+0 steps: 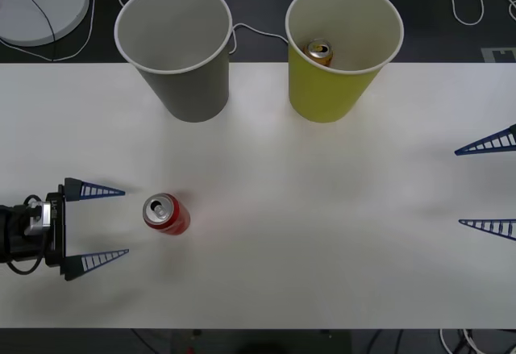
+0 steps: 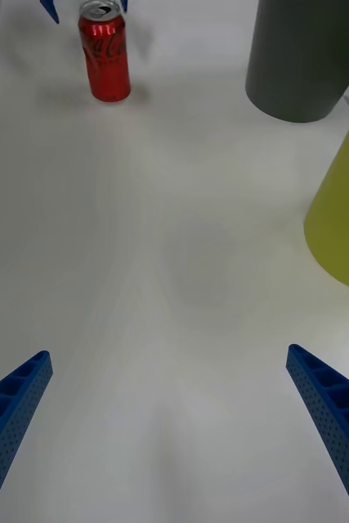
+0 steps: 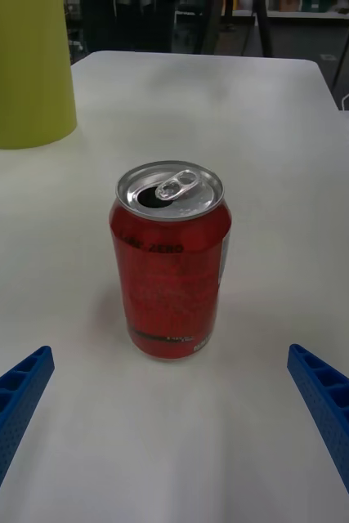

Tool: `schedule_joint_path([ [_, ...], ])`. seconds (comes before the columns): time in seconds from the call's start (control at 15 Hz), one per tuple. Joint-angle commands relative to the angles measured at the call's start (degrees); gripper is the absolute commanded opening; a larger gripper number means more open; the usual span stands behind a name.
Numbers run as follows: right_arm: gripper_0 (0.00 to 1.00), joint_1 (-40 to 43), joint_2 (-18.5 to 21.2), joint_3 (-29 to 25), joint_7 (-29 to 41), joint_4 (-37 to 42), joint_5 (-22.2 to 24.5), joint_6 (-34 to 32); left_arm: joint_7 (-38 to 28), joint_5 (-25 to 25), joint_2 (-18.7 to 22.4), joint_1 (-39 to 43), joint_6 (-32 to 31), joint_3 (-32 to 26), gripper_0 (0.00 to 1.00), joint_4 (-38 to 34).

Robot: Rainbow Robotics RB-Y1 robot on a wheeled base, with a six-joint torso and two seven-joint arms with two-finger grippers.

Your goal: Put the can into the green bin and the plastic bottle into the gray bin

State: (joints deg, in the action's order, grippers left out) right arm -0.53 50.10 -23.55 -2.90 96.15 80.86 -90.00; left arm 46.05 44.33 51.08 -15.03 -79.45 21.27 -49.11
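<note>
Blue fingers of left gripper (image 1: 109, 222) spread wide, empty. Red can (image 1: 166, 214) upright on white table (image 1: 322, 233) just ahead of the jaws, centred on their gap, not touched. Gray bin (image 1: 179, 47) then green bin (image 1: 343, 47), holding 1 gold can (image 1: 320, 52), well beyond. Right gripper (image 1: 486, 185) wide open, empty, far from can.

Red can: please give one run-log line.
left gripper open beside upright can | right gripper open | gold can in green bin
</note>
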Motion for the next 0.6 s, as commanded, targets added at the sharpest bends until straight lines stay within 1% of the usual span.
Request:
schedule_joint_path([
  [0.07,1.00,0.0,0.0,0.0,0.0,0.0,0.0,0.0,0.1,0.0,-1.7,0.0,0.4,0.0,1.00,0.2],
  [0.6,1.00,0.0,0.0,0.0,0.0,0.0,0.0,0.0,0.3,-0.2,-6.6,0.0,3.0,0.0,1.00,0.2],
])
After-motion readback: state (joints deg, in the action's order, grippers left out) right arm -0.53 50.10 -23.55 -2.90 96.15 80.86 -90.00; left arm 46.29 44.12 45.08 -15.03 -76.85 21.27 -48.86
